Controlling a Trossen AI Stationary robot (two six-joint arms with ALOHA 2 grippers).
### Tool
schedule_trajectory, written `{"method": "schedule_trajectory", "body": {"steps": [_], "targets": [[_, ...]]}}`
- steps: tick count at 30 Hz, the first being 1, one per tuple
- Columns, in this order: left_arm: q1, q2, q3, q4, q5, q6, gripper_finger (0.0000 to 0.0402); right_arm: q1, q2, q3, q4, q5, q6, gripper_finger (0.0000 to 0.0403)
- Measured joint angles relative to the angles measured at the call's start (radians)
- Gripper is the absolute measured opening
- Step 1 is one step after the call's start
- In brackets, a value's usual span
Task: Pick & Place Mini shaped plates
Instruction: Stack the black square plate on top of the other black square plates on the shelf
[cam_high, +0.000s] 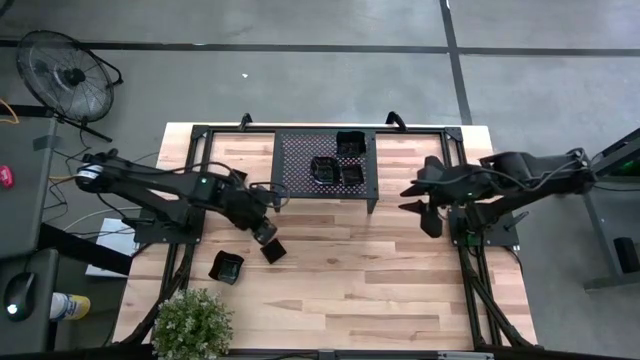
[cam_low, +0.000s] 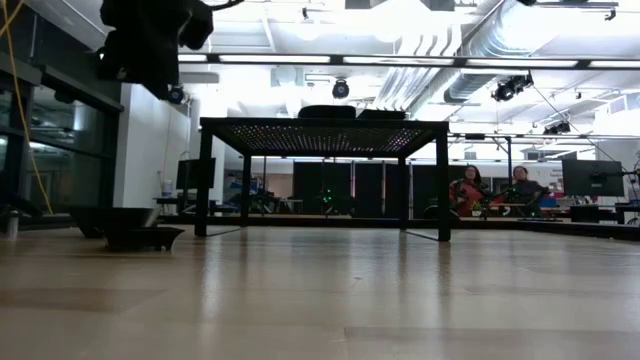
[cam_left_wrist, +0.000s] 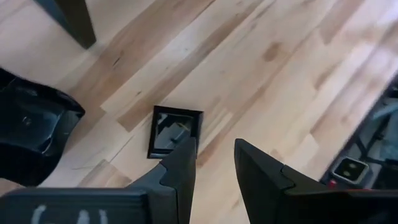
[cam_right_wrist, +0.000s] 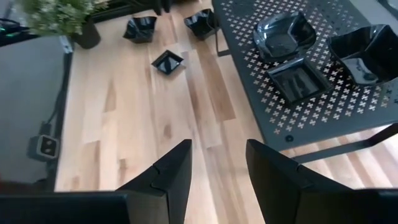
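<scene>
Left gripper (cam_left_wrist: 214, 163) above a square plate (cam_left_wrist: 174, 131)
Its fingers are spread and empty, in front of the rack (cam_high: 300, 165).

A black perforated rack (cam_high: 325, 170) stood on the wooden table (cam_high: 340, 280), between the two claws. A potted plant (cam_high: 192, 325) sat at the table's corner near the left claw; a floor fan (cam_high: 62, 72) stood beyond it.

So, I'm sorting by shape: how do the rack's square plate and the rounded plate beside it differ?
The square plate has straight edges; the rounded plate a wavy rim. The square plate looks shallower, the rounded plate deeper. Both are glossy black, upright on the rack.
</scene>
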Motion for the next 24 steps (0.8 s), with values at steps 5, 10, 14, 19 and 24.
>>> {"method": "schedule_trajectory", "body": {"steps": [5, 10, 14, 19, 24], "targets": [[-0.024, 0.025, 0.0, 0.026, -0.019, -0.031, 0.0108, 0.046, -0.044, 0.0, -0.03, 0.014, 0.022, 0.0153], [-0.069, 0.037, 0.0, 0.044, -0.057, -0.045, 0.0108, 0.088, -0.071, 0.0, -0.047, 0.044, 0.027, 0.0158], [-0.112, 0.059, -0.001, 0.037, -0.108, -0.095, 0.0108, 0.105, -0.08, 0.0, -0.096, 0.036, 0.034, 0.0158], [-0.125, 0.105, 0.0, 0.052, -0.111, -0.13, 0.0131, 0.114, -0.082, -0.001, -0.129, 0.03, 0.051, 0.0159], [-0.124, 0.15, 0.0, 0.043, -0.1, -0.138, 0.0191, 0.114, -0.083, -0.005, -0.137, 0.017, 0.047, 0.0159]]}}
